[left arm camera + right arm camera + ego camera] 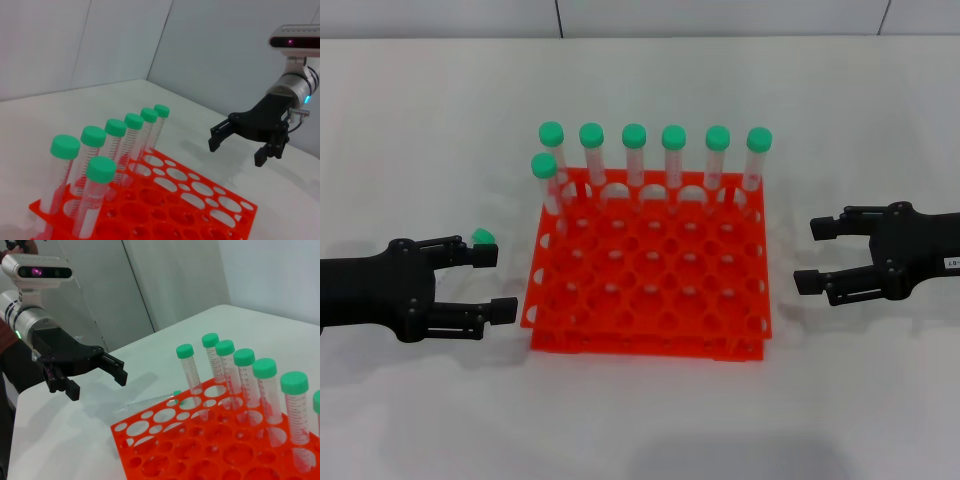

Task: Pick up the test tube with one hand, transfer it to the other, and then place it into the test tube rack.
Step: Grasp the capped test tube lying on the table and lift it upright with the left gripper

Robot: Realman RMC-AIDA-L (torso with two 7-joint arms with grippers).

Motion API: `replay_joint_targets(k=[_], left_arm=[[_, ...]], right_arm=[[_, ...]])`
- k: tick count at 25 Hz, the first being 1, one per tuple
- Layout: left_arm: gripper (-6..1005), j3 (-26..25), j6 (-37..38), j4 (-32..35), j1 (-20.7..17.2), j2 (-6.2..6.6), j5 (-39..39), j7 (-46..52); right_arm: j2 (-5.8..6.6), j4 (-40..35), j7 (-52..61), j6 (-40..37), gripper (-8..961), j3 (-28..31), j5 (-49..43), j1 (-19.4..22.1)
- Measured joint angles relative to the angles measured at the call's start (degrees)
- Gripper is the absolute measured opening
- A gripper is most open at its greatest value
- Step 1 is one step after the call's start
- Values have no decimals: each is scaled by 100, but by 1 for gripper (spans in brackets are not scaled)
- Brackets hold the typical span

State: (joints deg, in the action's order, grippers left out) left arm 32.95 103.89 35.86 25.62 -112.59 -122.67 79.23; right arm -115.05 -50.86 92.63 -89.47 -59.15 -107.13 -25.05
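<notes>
The test tube lies on the white table left of the rack; its green cap (482, 237) peeks out behind my left gripper's far finger, with the rest hidden. In the right wrist view the clear tube (146, 402) lies flat beside the rack's corner. My left gripper (495, 283) hovers open over it, also visible as the left gripper (97, 385) in the right wrist view. The orange-red test tube rack (650, 345) sits mid-table. My right gripper (812, 255), with its white label, stands open to the right of the rack, holding nothing; the right gripper (237, 150) also shows in the left wrist view.
Several green-capped tubes (634, 150) stand upright along the rack's far row and one hole of the row in front, at its left. They also appear as capped tubes (95, 145) and as capped tubes (245, 365) in the wrist views. The rack's other holes (215, 200) hold nothing.
</notes>
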Motion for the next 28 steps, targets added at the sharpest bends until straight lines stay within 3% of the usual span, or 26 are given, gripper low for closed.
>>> replay_joint_targets(k=[17,22,28], left_arm=[[879,-3,-36,11,8,17,-44,104],[880,16,-83,151,120,134,-164,580],[879,24,-91,824,364,316,-588,1927]], right_arm=[[-9,-6,-1,-9,863,0,10,0],[-9,2,-9,-8,862,0,17,8],[-9,14,-10,-8,860,21,80,21]])
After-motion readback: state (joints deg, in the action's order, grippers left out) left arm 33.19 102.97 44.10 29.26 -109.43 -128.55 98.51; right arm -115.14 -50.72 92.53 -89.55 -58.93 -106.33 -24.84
